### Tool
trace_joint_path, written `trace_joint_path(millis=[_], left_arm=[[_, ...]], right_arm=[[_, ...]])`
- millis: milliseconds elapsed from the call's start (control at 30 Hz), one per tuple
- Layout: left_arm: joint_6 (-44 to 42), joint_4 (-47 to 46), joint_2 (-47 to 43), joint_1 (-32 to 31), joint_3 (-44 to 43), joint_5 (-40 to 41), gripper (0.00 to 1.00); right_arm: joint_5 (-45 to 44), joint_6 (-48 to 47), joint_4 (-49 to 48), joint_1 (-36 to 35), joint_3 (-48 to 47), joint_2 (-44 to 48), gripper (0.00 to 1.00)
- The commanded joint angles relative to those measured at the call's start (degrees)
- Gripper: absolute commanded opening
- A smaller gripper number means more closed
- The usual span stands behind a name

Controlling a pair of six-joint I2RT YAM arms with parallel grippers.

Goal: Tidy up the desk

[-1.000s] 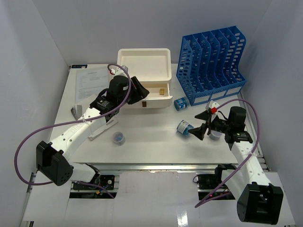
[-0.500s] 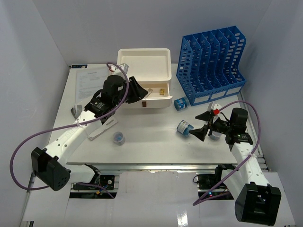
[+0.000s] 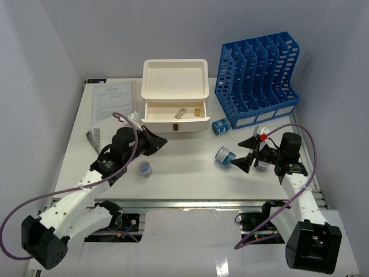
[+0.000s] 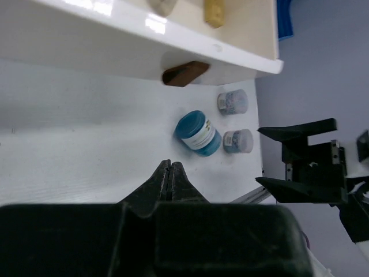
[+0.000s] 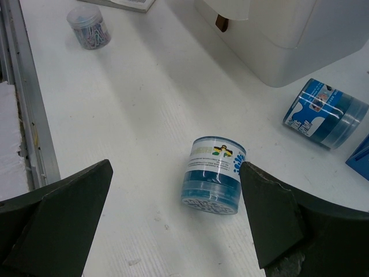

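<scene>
The white desk point(image 3: 184, 179) carries scattered items. My left gripper point(image 3: 158, 140) hovers in front of the cream drawer box point(image 3: 174, 86); its jaws are pressed together with nothing between them, as the left wrist view confirms point(image 4: 170, 164). My right gripper point(image 3: 245, 153) is open, its fingers spread either side of a blue jar point(image 3: 223, 156) lying on its side. In the right wrist view this jar point(image 5: 216, 173) lies near the right finger, gripper point(image 5: 176, 173) wide apart. The open drawer point(image 3: 176, 118) holds a silver piece point(image 3: 180, 113) and a yellow piece point(image 3: 199, 111).
A second blue jar point(image 3: 219, 126) lies by the blue file rack point(image 3: 256, 78). A small clear jar of clips point(image 3: 145, 168) stands near my left arm. Papers point(image 3: 112, 101) lie at the back left, a grey clip point(image 3: 93, 136) beside them. A metal rail point(image 5: 29, 115) edges the front.
My left arm has pulled back from the drawer toward the front left, and its gripper has gone from open to shut on nothing. The right gripper has hardly moved.
</scene>
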State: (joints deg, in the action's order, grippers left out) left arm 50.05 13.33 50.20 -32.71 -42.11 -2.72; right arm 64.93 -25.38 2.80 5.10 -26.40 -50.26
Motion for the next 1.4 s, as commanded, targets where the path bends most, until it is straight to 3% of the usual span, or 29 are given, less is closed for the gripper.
trace_joint_path(millis=[0, 233, 400, 567, 733, 1033, 1133, 1367], left_arm=[[6.2, -4.0, 7.1, 0.2, -0.1, 1.5, 0.0], [9.5, -12.7, 15.6, 0.3, -2.4, 10.7, 0.0], [10.5, -17.4, 22.9, 0.5, -8.4, 14.7, 0.02], [10.2, -18.0, 27.8, 0.7, -13.9, 15.8, 0.21], [10.0, -18.2, 31.1, 2.1, -17.0, 15.1, 0.34], [9.9, -17.8, 35.8, 5.1, -21.9, 12.4, 0.49], [9.9, -18.3, 36.3, 6.3, -21.9, 10.7, 0.61], [6.3, -23.6, 33.6, 7.3, -17.4, 2.3, 0.57]], right_arm=[[1.0, -0.5, -1.8, 0.7, 0.1, 0.1, 0.97], [1.0, -0.5, -1.7, 1.0, 0.0, 0.7, 0.97], [0.9, -0.6, -1.6, 1.0, -0.1, 0.9, 0.97], [0.6, -0.6, -1.5, 1.1, -0.2, 1.3, 0.97], [0.5, -0.6, -1.3, 1.1, -0.2, 1.6, 0.97], [0.5, -0.6, -1.4, 1.6, -0.3, 2.0, 0.97], [0.6, -0.6, -1.4, 1.7, -0.3, 2.0, 0.97], [0.8, -0.5, -1.3, 1.9, -0.3, 2.1, 0.97]])
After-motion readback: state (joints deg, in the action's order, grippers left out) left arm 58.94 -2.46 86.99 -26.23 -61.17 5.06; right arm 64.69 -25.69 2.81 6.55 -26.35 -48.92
